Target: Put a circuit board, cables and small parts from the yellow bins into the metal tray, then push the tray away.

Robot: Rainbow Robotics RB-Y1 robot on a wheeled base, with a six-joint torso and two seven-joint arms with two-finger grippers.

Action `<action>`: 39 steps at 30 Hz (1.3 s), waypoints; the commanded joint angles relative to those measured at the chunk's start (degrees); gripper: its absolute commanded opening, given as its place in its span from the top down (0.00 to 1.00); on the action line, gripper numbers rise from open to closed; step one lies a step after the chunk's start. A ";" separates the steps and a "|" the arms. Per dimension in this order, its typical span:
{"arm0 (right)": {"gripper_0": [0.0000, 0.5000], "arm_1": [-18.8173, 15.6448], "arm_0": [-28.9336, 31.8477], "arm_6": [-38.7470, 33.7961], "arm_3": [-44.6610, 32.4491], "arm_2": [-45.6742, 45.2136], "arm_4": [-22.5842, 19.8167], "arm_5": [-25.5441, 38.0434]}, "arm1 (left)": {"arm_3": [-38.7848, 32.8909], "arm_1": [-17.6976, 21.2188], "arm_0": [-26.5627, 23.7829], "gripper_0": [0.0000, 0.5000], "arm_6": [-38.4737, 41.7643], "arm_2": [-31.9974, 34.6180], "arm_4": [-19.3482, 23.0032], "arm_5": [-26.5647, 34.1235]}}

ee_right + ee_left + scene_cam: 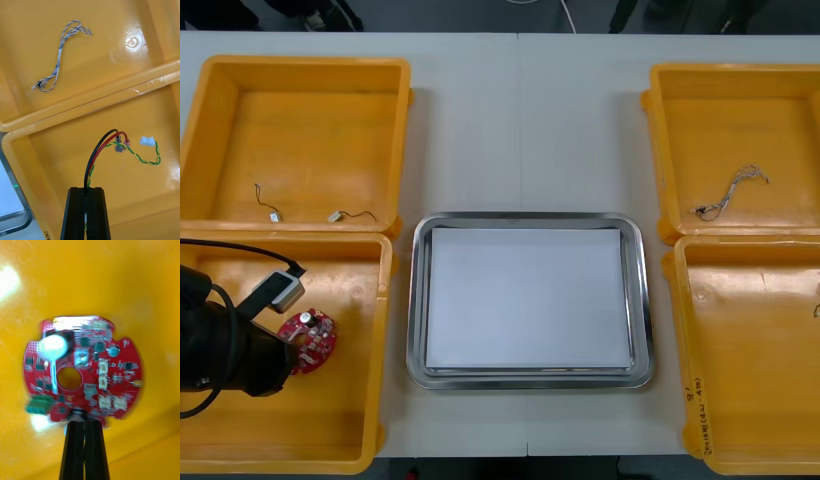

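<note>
Over the near left yellow bin [350, 420], the left jaws are shut and empty at the edge of the round red circuit board [86, 371], which spreads just past their tips. Over the near right yellow bin [48, 165], the right jaws are closed on a black, red and yellow-green cable [119, 145] arching from between them; the far right bin [112, 22] holds a twisted blue and white cable [60, 56]. Between the bins on the bench [520, 130] lies the metal tray [639, 300], white inside.
</note>
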 commanded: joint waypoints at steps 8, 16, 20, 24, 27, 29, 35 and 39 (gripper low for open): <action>1.00 -4.35 -6.66 10.21 -1.66 1.96 -5.28 0.27 | -2.03 2.02 3.66 1.00 4.08 -0.67 -2.64 -2.31; 1.00 -5.40 -10.35 11.44 -1.75 7.58 -6.78 0.27 | -5.99 1.94 3.57 1.00 5.13 0.73 -2.55 0.86; 1.00 -5.66 -12.37 11.97 -2.54 11.10 -7.39 0.27 | -9.68 1.94 3.40 1.00 5.83 3.63 -1.85 5.69; 1.00 -5.66 -13.16 12.41 -3.24 12.86 -7.92 0.27 | -11.88 1.76 2.52 1.00 6.36 5.92 -1.15 9.47; 1.00 -5.66 -13.95 12.85 -3.50 14.44 -8.71 0.27 | -12.40 1.85 1.11 1.00 6.36 7.59 0.00 12.11; 1.00 -5.66 -14.83 13.29 -3.77 15.76 -9.06 0.27 | -12.40 1.76 -0.12 1.00 6.36 9.43 1.67 14.04; 1.00 -5.93 -17.03 14.25 -4.29 19.89 -9.33 0.27 | -12.32 0.88 -3.81 0.94 6.54 12.86 3.60 19.40; 1.00 -6.02 -18.08 14.61 -4.65 22.17 -9.33 0.27 | -12.14 0.71 -6.18 0.25 6.63 13.57 3.60 22.21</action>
